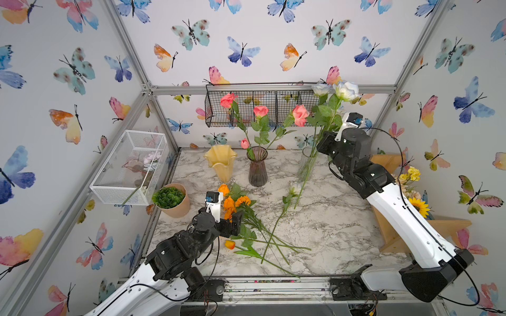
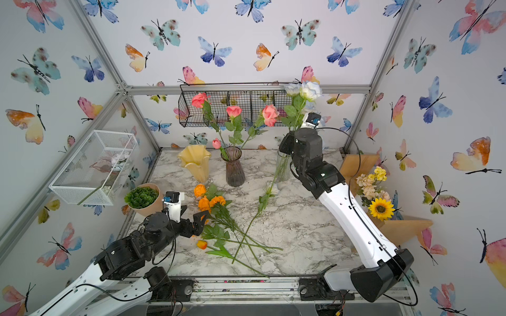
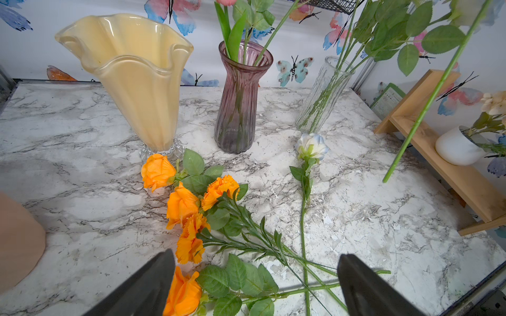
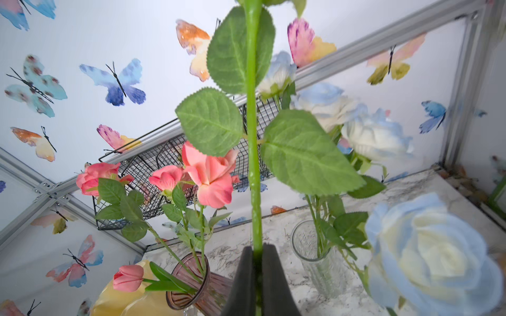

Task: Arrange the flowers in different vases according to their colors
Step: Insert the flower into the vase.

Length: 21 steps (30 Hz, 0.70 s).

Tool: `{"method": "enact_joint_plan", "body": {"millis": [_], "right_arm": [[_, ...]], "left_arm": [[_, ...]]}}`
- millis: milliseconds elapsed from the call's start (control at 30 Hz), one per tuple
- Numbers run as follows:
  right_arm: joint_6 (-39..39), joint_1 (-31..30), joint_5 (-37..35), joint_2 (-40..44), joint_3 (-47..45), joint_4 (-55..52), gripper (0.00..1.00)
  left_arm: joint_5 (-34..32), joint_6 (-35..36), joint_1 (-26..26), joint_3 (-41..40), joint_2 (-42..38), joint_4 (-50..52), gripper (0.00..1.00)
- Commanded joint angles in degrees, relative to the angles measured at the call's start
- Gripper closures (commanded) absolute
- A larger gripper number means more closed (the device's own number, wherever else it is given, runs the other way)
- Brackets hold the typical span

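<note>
While orange flowers (image 1: pixel 232 203) lie unsorted at 8 o'clock under the wide-open left gripper (image 3: pixel 256 255), likely for picking, yellow vase (image 1: pixel 220 161) (11) stands empty and purple vase (image 1: pixel 257 169) (12) holds pink flowers (image 1: pixel 260 110). Right gripper (image 4: pixel 257 249) pinches a white-blue rose (image 4: pixel 253 164) beside clear vase (image 1: pixel 306 167) (1), probably to insert it.

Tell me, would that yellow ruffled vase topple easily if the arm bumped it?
Probably yes: the yellow vase flares wide at the rim over a small clear foot, so it looks top-heavy. Its glossy surface suggests glass: likely fragile and slippery.
</note>
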<state>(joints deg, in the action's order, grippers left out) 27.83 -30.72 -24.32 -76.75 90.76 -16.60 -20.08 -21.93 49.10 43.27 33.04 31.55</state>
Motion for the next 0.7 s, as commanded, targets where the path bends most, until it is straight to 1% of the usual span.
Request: {"method": "enact_joint_plan", "body": {"millis": [0, 200, 333, 533, 667], "right_arm": [[-6.8, 0.2, -4.2, 2.2, 2.0, 4.6, 0.98], [-14.9, 0.5, -7.5, 0.7, 4.6, 14.4, 0.98], [-19.1, 2.2, -5.9, -1.8, 4.8, 23.8, 0.98], [-20.3, 6.5, -2.8, -7.2, 6.7, 32.7, 0.98], [-19.5, 9.0, -0.7, -11.7, 10.4, 34.4, 0.98]], "left_arm": [[-0.1, 0.1, -0.3, -0.3, 0.4, -0.7, 0.01], [0.6, 0.2, -0.3, -0.3, 1.0, -0.8, 0.01], [0.9, 0.3, -0.3, -0.3, 1.3, -0.9, 0.01], [1.3, 0.4, -0.3, -0.3, 2.5, -0.9, 0.01], [1.6, 0.5, -0.3, -0.2, 3.4, -1.0, 0.01]]}}
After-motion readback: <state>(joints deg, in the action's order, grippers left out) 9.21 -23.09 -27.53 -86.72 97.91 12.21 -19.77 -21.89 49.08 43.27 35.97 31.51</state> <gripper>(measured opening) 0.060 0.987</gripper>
